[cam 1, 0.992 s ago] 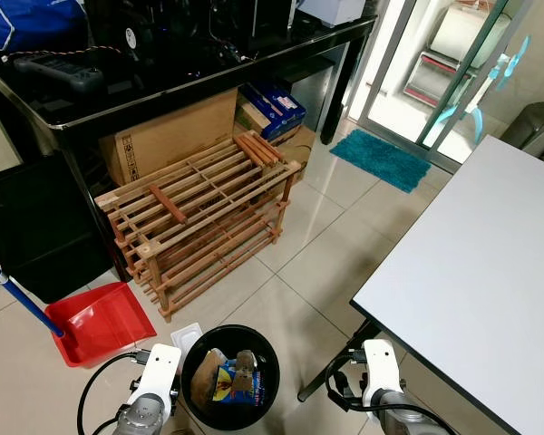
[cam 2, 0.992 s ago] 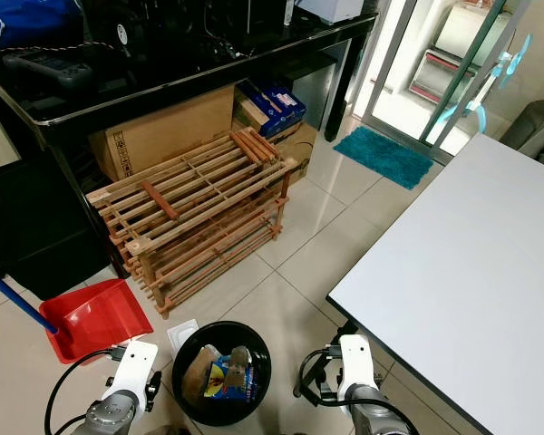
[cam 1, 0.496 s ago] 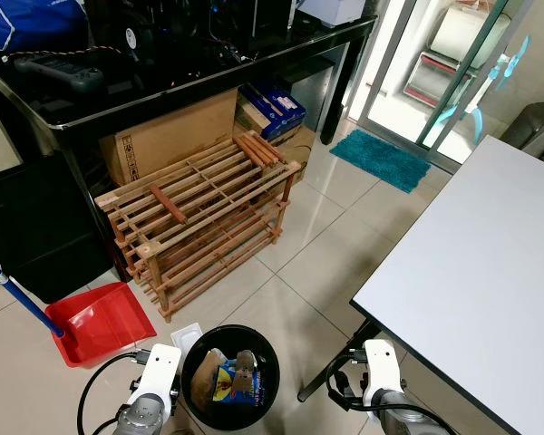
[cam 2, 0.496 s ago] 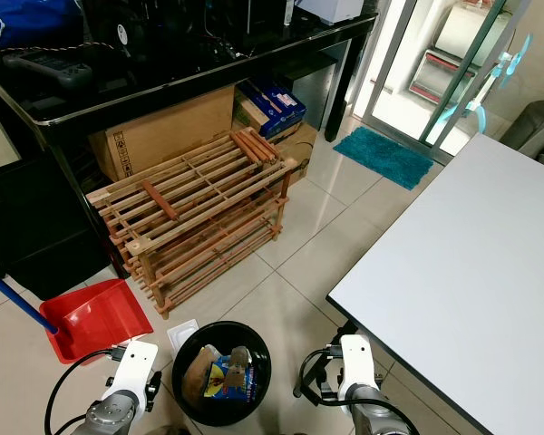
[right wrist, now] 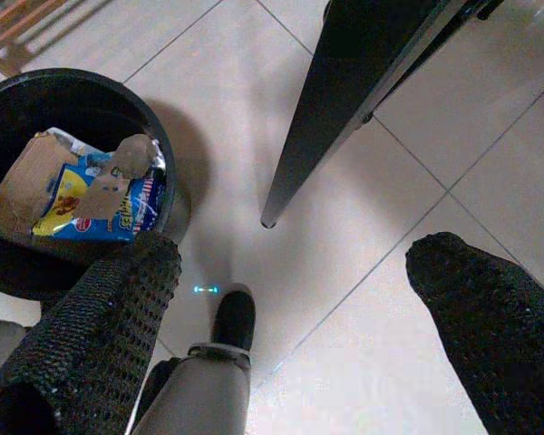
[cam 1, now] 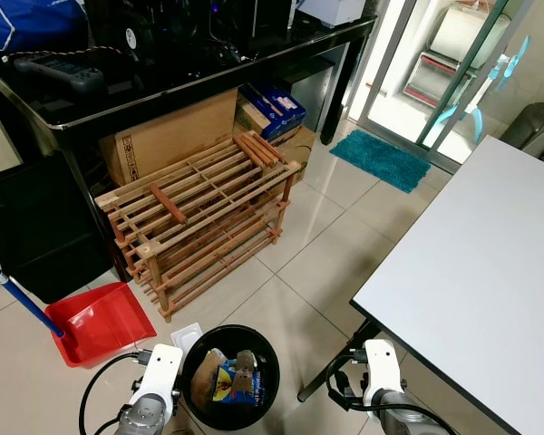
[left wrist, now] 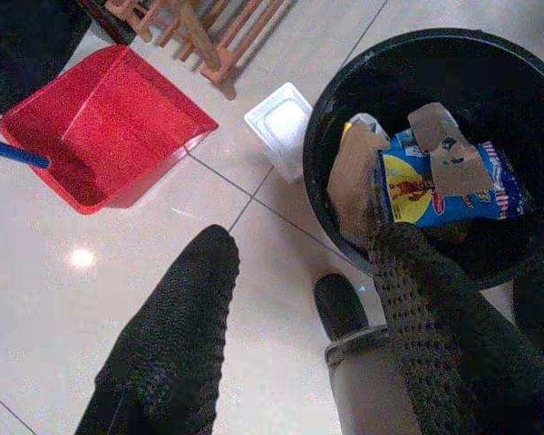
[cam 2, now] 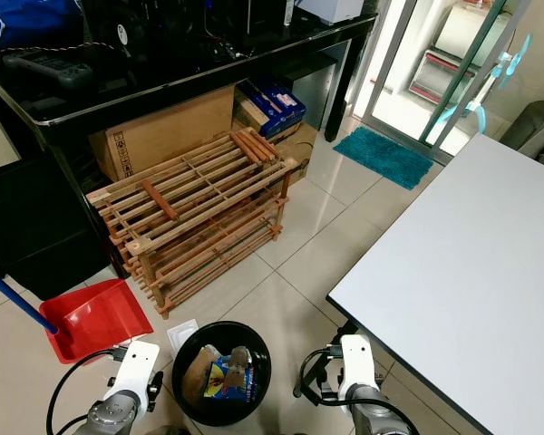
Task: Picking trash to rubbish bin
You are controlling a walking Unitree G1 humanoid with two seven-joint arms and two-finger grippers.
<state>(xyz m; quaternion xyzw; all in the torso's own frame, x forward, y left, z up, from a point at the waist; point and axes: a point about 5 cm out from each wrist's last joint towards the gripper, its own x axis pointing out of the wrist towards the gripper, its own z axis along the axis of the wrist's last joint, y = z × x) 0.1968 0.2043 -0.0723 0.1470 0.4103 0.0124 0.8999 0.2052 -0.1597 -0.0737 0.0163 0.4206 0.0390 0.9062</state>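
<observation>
Blue broom handle [cam 1: 18,304] cut off at frame edge; trash under the cardboard in bin [left wrist: 408,63] hidden.

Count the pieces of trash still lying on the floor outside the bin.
1: a small white tray on the tiles, between the black bin and the red dustpan. More may be hidden under the furniture.

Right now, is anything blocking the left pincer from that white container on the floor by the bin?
Nothing visible does. The white container lies on bare tile beside the black bin, and the open left pincer hangs above the floor with open tile between them.
</observation>
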